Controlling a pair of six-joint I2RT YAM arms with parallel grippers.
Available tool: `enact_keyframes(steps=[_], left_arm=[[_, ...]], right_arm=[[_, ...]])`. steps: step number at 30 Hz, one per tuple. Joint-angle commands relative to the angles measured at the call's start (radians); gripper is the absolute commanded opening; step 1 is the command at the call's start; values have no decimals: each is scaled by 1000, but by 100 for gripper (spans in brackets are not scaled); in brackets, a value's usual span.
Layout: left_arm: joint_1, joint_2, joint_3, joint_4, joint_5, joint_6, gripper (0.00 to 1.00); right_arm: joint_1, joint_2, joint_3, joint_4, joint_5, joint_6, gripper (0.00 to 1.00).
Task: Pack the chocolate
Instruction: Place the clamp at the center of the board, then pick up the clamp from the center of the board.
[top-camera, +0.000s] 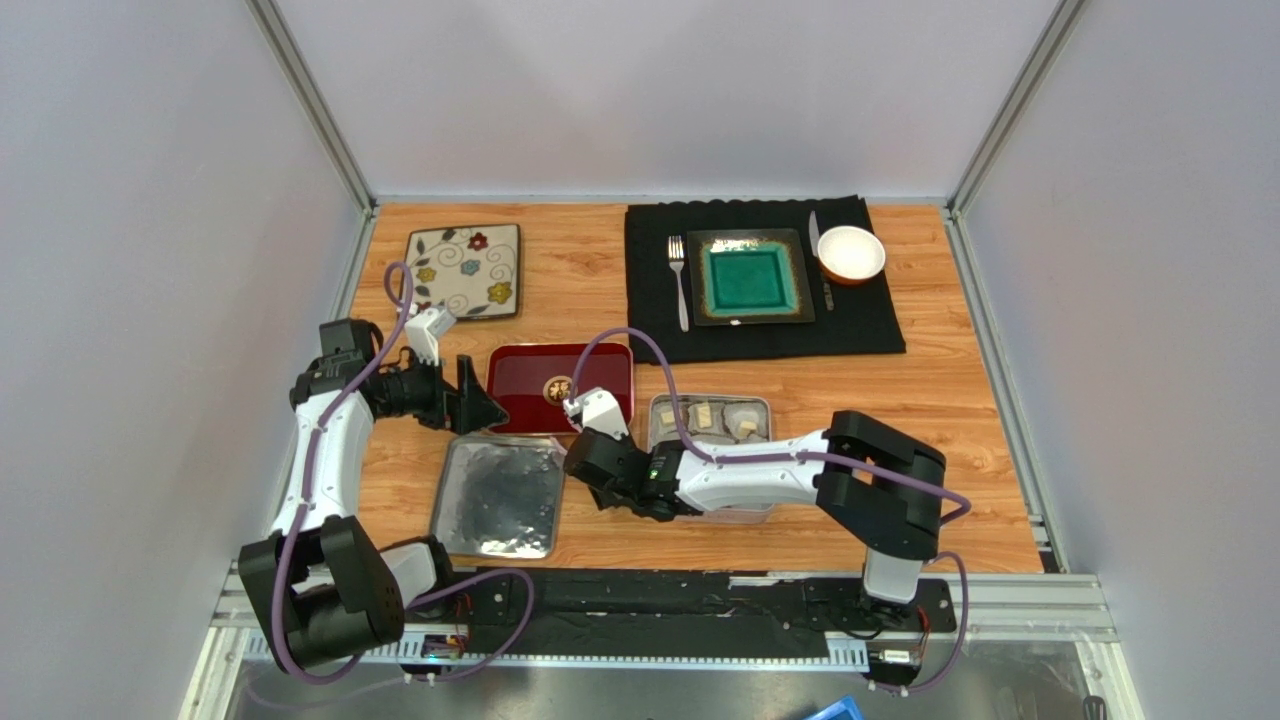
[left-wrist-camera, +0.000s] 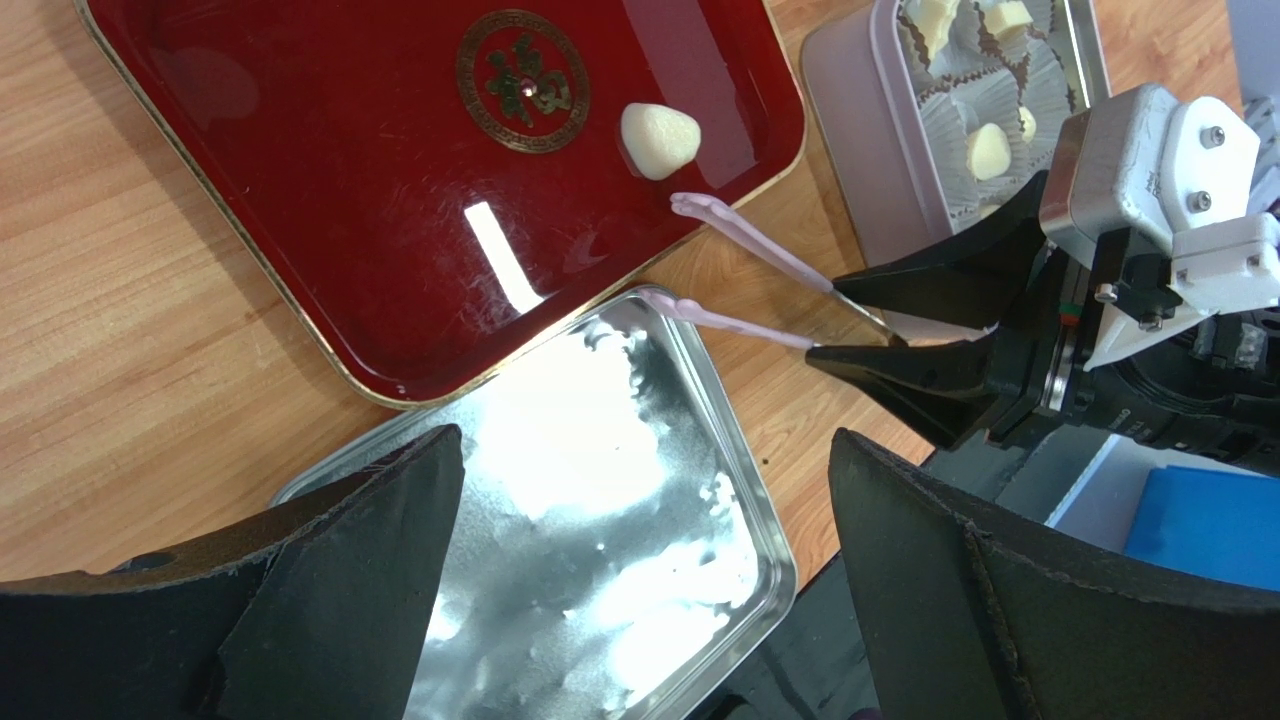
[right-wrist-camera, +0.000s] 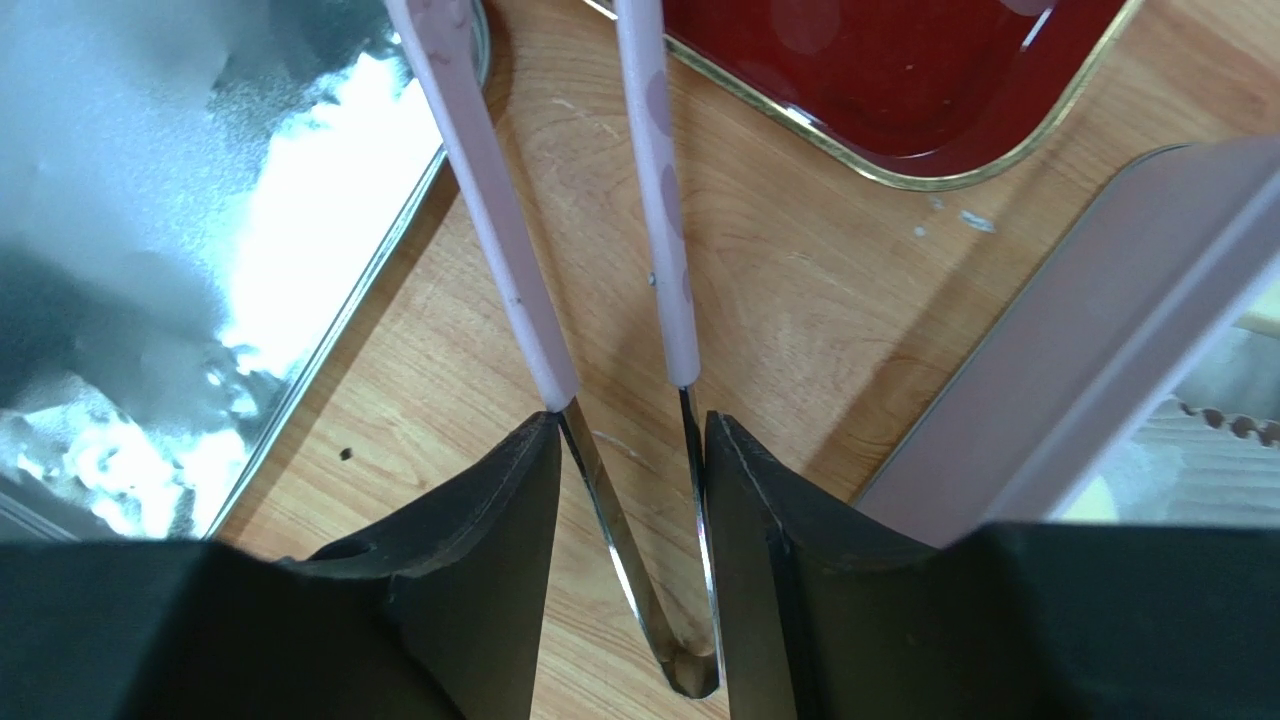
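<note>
One cream chocolate (left-wrist-camera: 661, 138) lies on the red tray (left-wrist-camera: 376, 195), near its right corner. More chocolates (left-wrist-camera: 987, 150) sit in paper cups inside the pale box (left-wrist-camera: 857, 120). My right gripper (right-wrist-camera: 631, 428) is shut on pink-tipped metal tongs (right-wrist-camera: 496, 255). The tong arms stand apart with nothing between them, and their tips (left-wrist-camera: 684, 203) reach the red tray's edge just short of the chocolate. My left gripper (left-wrist-camera: 643, 443) is open and holds nothing, hanging over the silver lid (left-wrist-camera: 601, 495). From above, the right gripper (top-camera: 594, 450) lies between the lid and the box (top-camera: 709, 420).
A floral square plate (top-camera: 466, 270) sits at the back left. A black mat at the back right carries a green plate (top-camera: 748, 278), a fork (top-camera: 678, 278) and a white bowl (top-camera: 851, 252). The silver lid (top-camera: 501, 495) lies at the near edge.
</note>
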Motion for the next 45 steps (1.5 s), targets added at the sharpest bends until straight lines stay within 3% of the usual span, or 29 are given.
enact_keyframes(steps=[1,10,26,33,45], left_arm=[[8,-16,17,-6,29,26,99],[8,-15,19,-12,35,30,99],[9,-33,13,-21,50,29,99],[8,-36,16,-21,52,29,99],[11,-52,20,-29,53,33,99]], right_arm=[[-5,-52,-10,-5,91,12,42],[-4,-139,-78,70,94,-14,34],[-91,-159,231,-269,-81,-31,29],[-132,-129,312,-373,-102,-65,34],[-152,-78,332,-347,-112,-89,37]])
